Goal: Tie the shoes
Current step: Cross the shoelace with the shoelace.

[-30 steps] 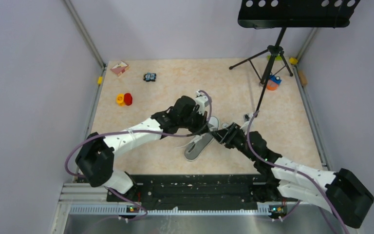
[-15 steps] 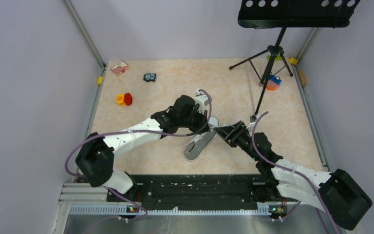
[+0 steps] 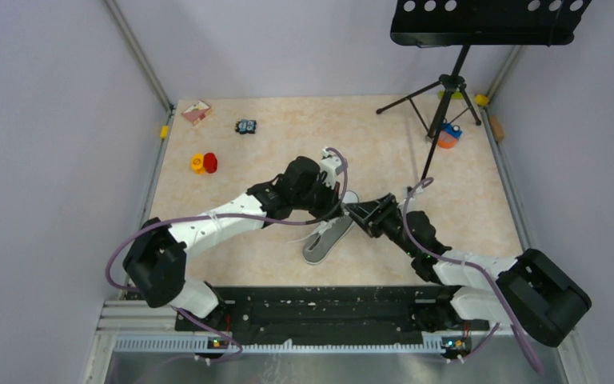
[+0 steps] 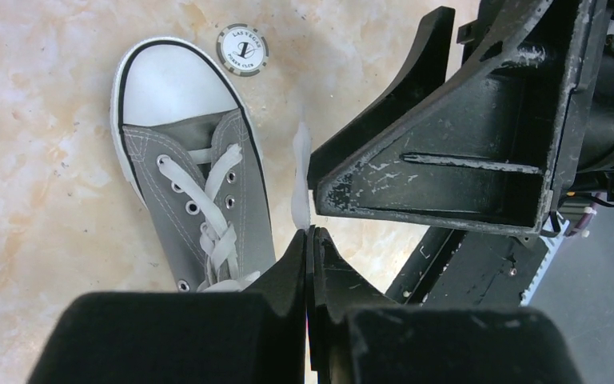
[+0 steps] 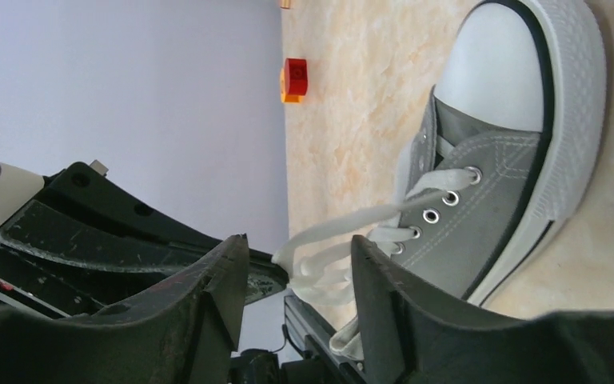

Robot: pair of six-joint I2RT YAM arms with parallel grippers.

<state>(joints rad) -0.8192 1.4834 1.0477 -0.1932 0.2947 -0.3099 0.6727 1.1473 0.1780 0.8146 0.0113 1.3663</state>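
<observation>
Left tool (image 4: 310, 234) clamped on lace (image 4: 301, 172) beside sneaker (image 4: 200, 184). Right tool (image 5: 300, 244) apart, straddling lace. Close squarely on strand; hold lace taut, avoid slack.

One grey sneaker (image 3: 325, 240) lies at the centre of the tabletop (image 3: 368, 152), and one white lace end (image 4: 300, 172) stands free beside it in the left wrist view. Two robot arms reach in from the lower edge, the left arm (image 3: 216, 222) and the right arm (image 3: 464, 264). Each carries one tool, the left tool (image 4: 310, 240) and the right tool (image 5: 297, 264), so two in all.

One black music stand (image 3: 488, 22) fills the upper right, with one orange-and-blue item (image 3: 448, 135) by its legs. At the upper left are one pinkish card (image 3: 196, 111), one small dark object (image 3: 245, 126), one yellow piece (image 3: 197, 163) and one red piece (image 3: 210, 163). One poker chip (image 4: 241, 49) lies by the shoe's toe. Two yellow clips (image 3: 163, 131) sit on the tabletop's edges, one on the left and one on the right.
</observation>
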